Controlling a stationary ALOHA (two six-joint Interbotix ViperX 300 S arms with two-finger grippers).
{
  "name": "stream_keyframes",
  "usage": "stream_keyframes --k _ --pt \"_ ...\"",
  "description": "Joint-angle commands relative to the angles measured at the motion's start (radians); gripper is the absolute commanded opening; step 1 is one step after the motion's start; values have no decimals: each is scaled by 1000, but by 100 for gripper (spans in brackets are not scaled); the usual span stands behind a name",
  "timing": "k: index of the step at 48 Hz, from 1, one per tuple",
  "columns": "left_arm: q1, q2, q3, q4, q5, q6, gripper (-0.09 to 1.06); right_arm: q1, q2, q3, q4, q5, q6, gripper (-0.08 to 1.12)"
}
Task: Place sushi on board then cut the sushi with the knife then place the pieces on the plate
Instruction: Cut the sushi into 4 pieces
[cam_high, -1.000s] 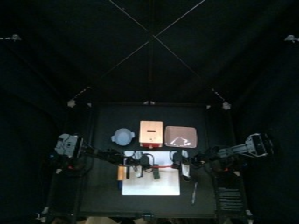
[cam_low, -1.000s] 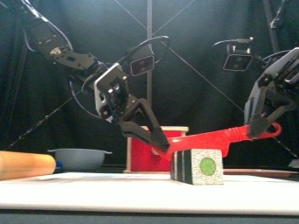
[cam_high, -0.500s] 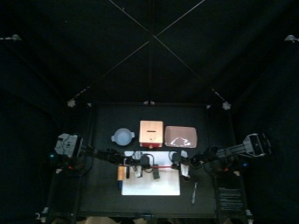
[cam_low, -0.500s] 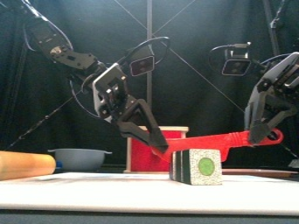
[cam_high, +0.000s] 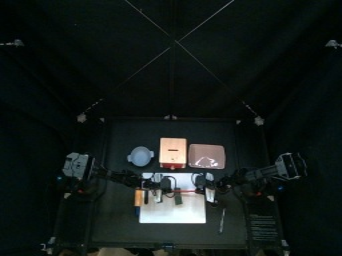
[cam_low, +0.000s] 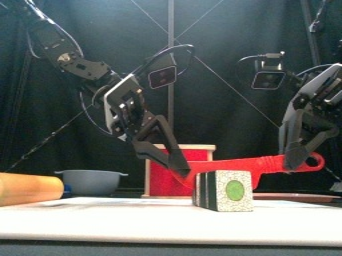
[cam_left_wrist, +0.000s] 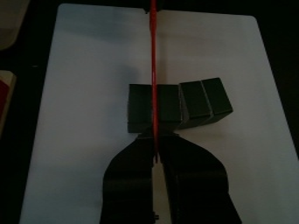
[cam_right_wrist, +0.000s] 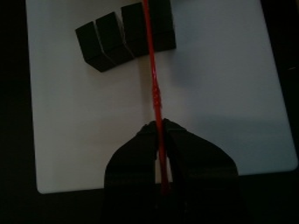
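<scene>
Sushi roll (cam_low: 227, 190), one; red knife (cam_low: 254, 161), one; white board (cam_left_wrist: 82, 105), one

Blue-grey bowl (cam_high: 140, 156) beside wooden box (cam_high: 173, 152) (red drawer front)

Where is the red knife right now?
In the front view, the red knife is held by the right gripper on the right, its blade slanting down leftward to the top of the sushi roll on the white board.

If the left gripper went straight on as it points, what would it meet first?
Most likely the sushi roll, directly ahead of the left gripper on the white board; the red knife lies over it along that line. They may already touch.
</scene>
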Motion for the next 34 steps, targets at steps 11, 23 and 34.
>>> stream_keyframes --k 11,23,34 --pt "3 9 -6 -5 21 -3 39 -11 25 -31 11 6 6 42" --pt "3 8 -5 -8 23 2 39 -18 32 -32 25 5 5 42" --pt "3 -34 -11 11 23 3 39 -28 -5 -37 12 -8 2 42"
